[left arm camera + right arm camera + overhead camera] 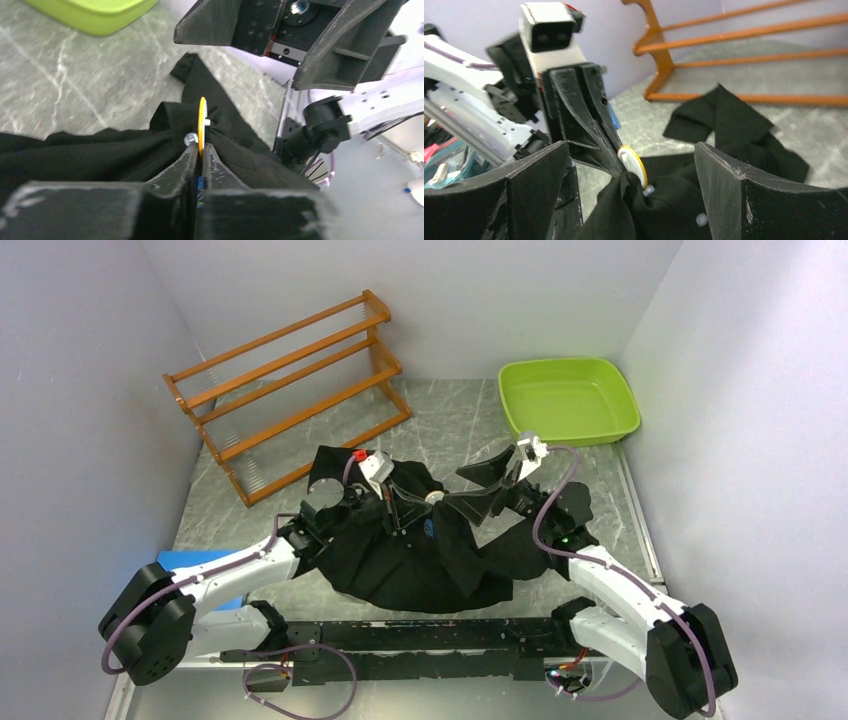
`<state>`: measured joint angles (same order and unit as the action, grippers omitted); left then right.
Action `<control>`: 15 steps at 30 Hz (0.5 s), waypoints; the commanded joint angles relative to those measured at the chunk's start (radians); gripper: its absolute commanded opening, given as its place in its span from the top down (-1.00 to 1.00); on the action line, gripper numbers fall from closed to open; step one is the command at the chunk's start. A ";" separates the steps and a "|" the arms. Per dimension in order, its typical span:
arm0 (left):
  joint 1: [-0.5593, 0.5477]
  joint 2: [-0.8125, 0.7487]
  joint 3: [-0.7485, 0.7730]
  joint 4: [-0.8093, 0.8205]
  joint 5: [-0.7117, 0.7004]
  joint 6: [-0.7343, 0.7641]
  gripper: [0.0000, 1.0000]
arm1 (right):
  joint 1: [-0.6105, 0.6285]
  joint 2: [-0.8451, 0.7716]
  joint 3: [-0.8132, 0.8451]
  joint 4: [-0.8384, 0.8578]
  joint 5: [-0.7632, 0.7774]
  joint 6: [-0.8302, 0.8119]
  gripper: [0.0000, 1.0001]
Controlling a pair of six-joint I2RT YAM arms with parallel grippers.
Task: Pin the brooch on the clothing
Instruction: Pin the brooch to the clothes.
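Observation:
The clothing (pixel 420 560) is a black shirt, bunched in the middle of the table and lifted at one spot. The brooch (pixel 201 125) is a round white disc with a yellow rim, standing on edge against gathered cloth (pixel 100 155). My left gripper (pixel 201 149) is shut on the brooch's lower edge. In the right wrist view the brooch (pixel 633 165) sits at the tip of the left fingers (pixel 584 120), with a pale button (pixel 700 219) below it. My right gripper (pixel 631 147) is open, its jaws wide on either side of the raised cloth (pixel 664 210) and touching nothing.
A wooden rack (pixel 290 390) stands at the back left and a green tub (pixel 568 400) at the back right. A blue object (pixel 200 565) lies by the left arm. Walls close in on both sides.

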<state>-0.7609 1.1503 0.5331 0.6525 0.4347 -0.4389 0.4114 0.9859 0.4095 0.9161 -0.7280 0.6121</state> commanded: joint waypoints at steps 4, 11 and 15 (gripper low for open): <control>0.004 0.007 0.203 -0.476 -0.236 0.068 -0.29 | -0.042 -0.101 0.024 -0.546 0.312 -0.084 -1.00; 0.126 -0.104 0.271 -0.680 -0.372 0.021 -0.89 | -0.077 -0.029 0.067 -0.870 0.498 -0.055 -1.00; 0.312 -0.064 0.336 -0.787 -0.290 -0.063 -0.89 | -0.085 0.083 0.069 -0.946 0.489 -0.021 -1.00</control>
<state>-0.5961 1.0725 0.7738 0.0063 0.1345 -0.4160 0.3332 0.9947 0.4389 0.1238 -0.2924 0.5602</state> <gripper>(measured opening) 0.941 0.997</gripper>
